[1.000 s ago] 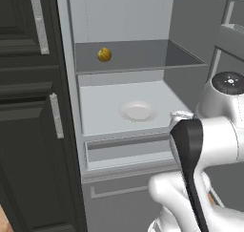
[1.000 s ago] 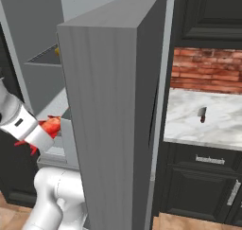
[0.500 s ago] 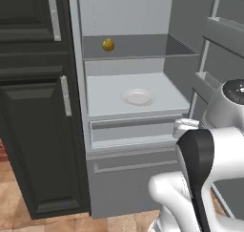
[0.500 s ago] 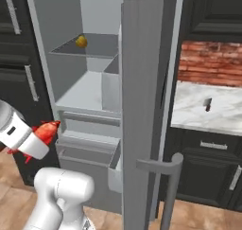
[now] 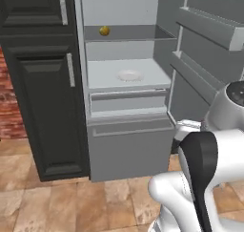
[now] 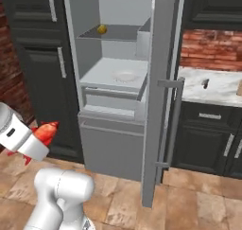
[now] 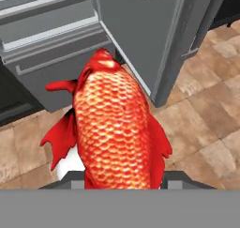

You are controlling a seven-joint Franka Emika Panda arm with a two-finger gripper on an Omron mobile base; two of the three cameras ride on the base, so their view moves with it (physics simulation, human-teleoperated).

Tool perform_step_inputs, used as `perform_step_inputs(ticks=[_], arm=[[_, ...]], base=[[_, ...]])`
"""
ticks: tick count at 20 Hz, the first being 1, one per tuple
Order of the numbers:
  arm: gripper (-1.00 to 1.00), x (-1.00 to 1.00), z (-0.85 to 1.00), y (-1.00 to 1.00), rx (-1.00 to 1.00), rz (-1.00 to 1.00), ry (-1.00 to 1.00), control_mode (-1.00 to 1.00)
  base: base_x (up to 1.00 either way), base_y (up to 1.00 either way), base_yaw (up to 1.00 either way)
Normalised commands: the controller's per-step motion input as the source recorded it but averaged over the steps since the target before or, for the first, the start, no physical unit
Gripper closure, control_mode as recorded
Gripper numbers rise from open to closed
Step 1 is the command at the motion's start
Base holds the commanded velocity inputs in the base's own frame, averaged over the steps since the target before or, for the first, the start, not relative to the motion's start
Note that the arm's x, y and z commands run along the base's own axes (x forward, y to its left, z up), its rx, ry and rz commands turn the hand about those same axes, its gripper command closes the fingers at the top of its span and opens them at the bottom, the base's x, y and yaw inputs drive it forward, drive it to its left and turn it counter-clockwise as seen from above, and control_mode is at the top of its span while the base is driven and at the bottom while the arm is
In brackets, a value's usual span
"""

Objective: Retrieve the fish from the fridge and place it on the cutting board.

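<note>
Done: bright red-orange scaly fish (image 7: pixel 117 133) out of tall light-grey fridge (image 6: pixel 118 144) | Tool (image 7: pixel 123 181): pinching fish, apparently | Left: placing on cutting board

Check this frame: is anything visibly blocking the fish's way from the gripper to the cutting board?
The gripper is shut on the fish, outside the fridge. The open fridge door stands between the arm and the counter on the right. I can just make out a corner of the cutting board at the counter's far right edge, so the door blocks the way to it.
</note>
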Motion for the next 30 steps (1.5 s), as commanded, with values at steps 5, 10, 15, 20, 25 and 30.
perform_step_inputs(ticks=[5,10,15,20,25,30], arm=[[1.0,0.0,0.0,0.0,0.0,0.0,0.0,1.0],[1.0,0.0,0.0,0.0,0.0,0.0,0.0,1.0],[1.0,0.0,0.0,0.0,0.0,0.0,0.0,1.0],[1.0,0.0,0.0,0.0,0.0,0.0,0.0,1.0],[1.0,0.0,0.0,0.0,0.0,0.0,0.0,1.0],[1.0,0.0,0.0,0.0,0.0,0.0,0.0,1.0]], base=[[-0.96,0.0,-0.44],[-0.73,0.0,-0.56],[0.05,-0.21,-0.49],[0.9,-0.46,-0.03],[1.0,-0.65,0.1],[0.52,-0.98,0.03]])
